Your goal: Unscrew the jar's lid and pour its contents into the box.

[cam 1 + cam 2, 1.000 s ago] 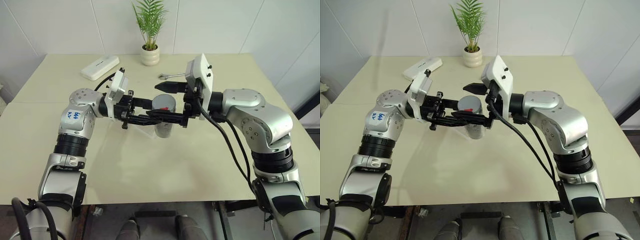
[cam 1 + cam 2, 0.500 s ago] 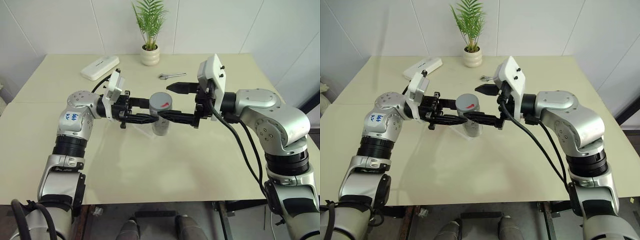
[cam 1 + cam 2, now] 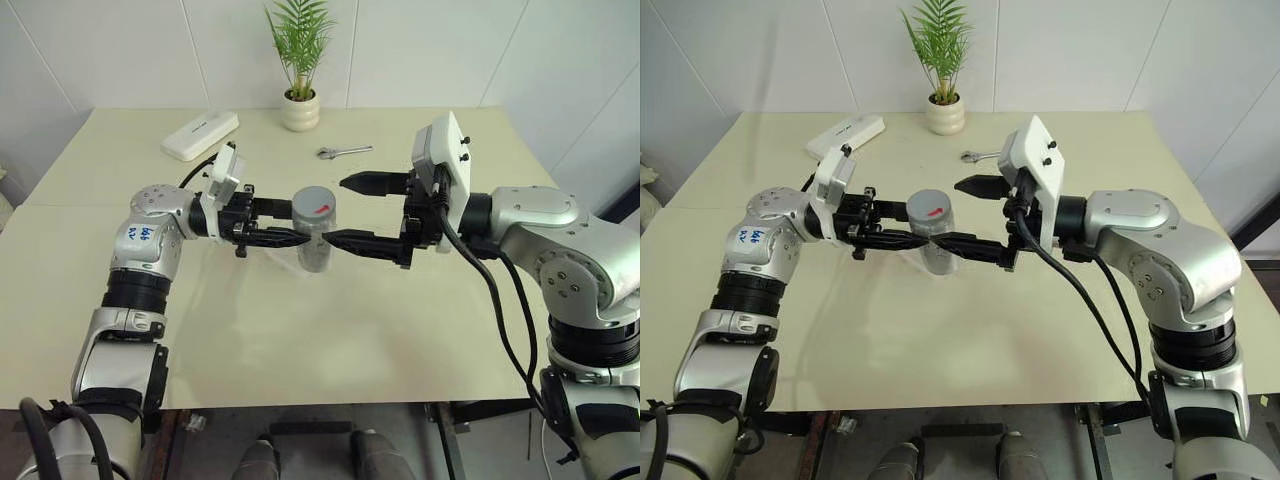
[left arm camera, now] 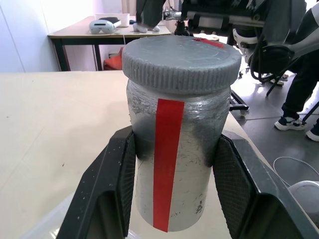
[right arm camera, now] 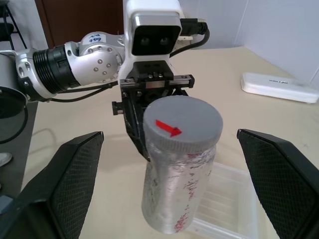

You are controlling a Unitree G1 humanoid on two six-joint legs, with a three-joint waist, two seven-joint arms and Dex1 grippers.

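My left gripper (image 3: 298,223) is shut on the jar (image 3: 314,245), a silvery cylinder with a red strip (image 4: 167,164), and holds it upright above the table. The grey lid (image 3: 314,203) with its small red mark sits on top of the jar. Level with the lid, my right gripper (image 3: 342,211) is open just to the right, its fingertips (image 3: 352,183) clear of it. Under the jar lies the box (image 5: 229,199), a clear plastic tray. The contents are hidden inside the jar.
At the back of the table are a white oblong case (image 3: 200,134), a potted plant (image 3: 300,110) and a wrench (image 3: 343,151). In the left wrist view, a person's legs (image 4: 299,89) show beyond the table edge.
My right gripper, still open, has drawn back to the right from around the jar's top. The left gripper has shifted the jar slightly to the left.
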